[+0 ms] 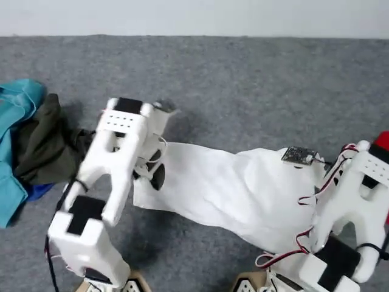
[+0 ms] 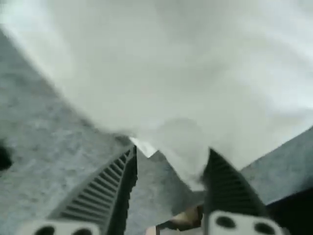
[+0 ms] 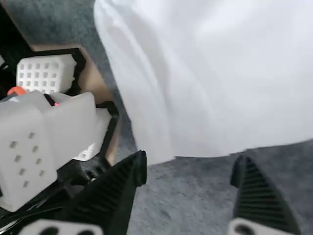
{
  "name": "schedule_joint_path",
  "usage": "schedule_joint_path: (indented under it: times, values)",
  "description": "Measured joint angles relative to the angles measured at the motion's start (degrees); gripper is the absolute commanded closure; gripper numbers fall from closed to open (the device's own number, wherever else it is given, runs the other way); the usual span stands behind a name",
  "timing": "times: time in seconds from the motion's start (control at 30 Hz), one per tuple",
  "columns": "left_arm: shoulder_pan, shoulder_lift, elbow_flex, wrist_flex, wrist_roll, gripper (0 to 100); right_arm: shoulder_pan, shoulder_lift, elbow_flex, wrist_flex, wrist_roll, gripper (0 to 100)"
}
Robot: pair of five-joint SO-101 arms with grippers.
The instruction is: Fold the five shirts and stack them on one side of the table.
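From the high view, a big white cloth shirt (image 1: pixel 231 188) lies spread out on the grey fuzzy table (image 1: pixel 243 79), in the middle and over to the right. It is not folded yet. It has some wrinkles and its edges are crooked. The left arm (image 1: pixel 115 158) hangs over the shirt's left end. The right arm (image 1: pixel 349 201) stands at its right end.

Well apart from it, at the left edge of the table, is a messy pile. It has a soft teal shirt (image 1: pixel 15 109), a dark olive shirt (image 1: pixel 45 143) and a bit of blue cloth (image 1: pixel 36 191) under them. They are all crumpled. I think the job is only near its start, because not one shirt I can see is folded or stacked. I cannot count five shirts.

In the left wrist view, the left gripper (image 2: pixel 172 154) is spread apart and holds nothing. A corner of the white shirt lies on the table between its two ribbed fingers (image 2: pixel 107 191), close to one of them.

In the right wrist view, the right gripper (image 3: pixel 191 160) is wide apart too, and empty. The edge of the white shirt lies just in front of it, with grey table under the fingers. The cloth looks thin and smooth, so I think it will bunch up easily.
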Motion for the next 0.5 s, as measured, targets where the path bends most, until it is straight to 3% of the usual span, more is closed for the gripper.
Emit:
schedule_joint_path:
  times: [0.17, 0.4, 0.5]
  values:
    - [-0.09, -9.32, 0.00, 0.00, 0.26, 75, -2.11, 0.44, -6.24, -0.18, -1.41, 69.0]
    - [-0.79, -16.62, 0.35, 0.00, 1.41, 75, -12.66, 13.10, -20.48, -13.36, -19.96, 69.0]
    - [-0.62, -17.93, 0.35, 0.00, 3.96, 75, -16.09, 21.63, -29.01, -13.98, -24.62, 69.1]
